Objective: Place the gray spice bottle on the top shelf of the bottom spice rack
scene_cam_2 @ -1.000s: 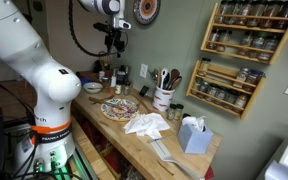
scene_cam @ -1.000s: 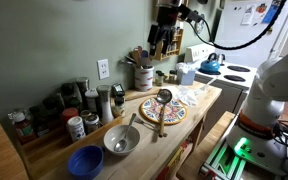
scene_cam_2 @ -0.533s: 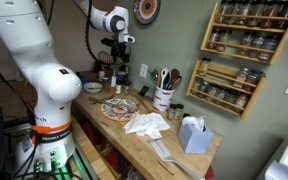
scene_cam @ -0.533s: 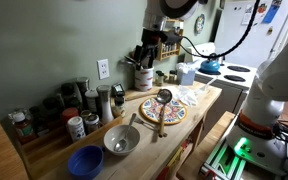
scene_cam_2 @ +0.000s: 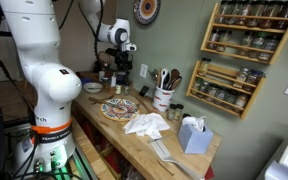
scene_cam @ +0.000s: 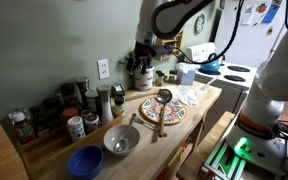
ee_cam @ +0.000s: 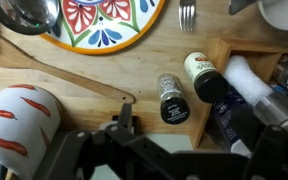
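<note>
bottom spice rack (scene_cam_2: 224,79) jars indistinct, plate (ee_cam: 102,22) cropped

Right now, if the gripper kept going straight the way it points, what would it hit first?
The gripper points down; probably bare wooden counter first, between the wooden spoon handle and the nearer small spice bottle; depth is unclear.

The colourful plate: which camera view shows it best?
An exterior view shows the colourful plate best: whole on the counter, a ladle lying across it. In an exterior view the plate is also whole, but smaller. The wrist view shows only part, cut by the top edge.
</note>
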Motion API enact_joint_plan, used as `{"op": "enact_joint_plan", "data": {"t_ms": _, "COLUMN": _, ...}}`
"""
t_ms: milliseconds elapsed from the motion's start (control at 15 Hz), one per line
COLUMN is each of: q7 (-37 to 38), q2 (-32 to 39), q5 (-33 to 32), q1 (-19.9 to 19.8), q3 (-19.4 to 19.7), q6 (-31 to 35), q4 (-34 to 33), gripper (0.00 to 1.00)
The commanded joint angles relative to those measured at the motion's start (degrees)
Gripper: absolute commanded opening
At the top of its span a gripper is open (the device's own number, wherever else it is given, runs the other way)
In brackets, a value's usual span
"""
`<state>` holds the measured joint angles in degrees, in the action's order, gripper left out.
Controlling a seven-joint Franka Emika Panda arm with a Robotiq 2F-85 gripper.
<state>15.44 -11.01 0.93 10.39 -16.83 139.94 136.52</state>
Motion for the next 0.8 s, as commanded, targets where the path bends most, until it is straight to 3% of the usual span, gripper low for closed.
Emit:
{"op": "enact_joint_plan", "data": {"t_ms": 0, "q7": 0.1, "q2": 0.3, "q5": -0.2, "q1": 0.6, "q3": 0.7, "q6": 0.0, "q4": -0.2, "gripper": 1.00}}
{"op": "enact_joint_plan", "data": {"t_ms": 267, "q7": 4.6, "q2": 4.9, "q5": -3.2, "q1": -0.2, "q3": -0.4, "q6": 1.6, "q4": -1.5, "gripper": 1.00}}
{"op": "enact_joint_plan", "data": {"t_ms": 733, "q7": 13.7, "q2": 13.8, "q5": -8.4, "q1": 0.7, "q3": 1.3, "q6": 11.1, "q4": -4.1, "gripper": 1.00}}
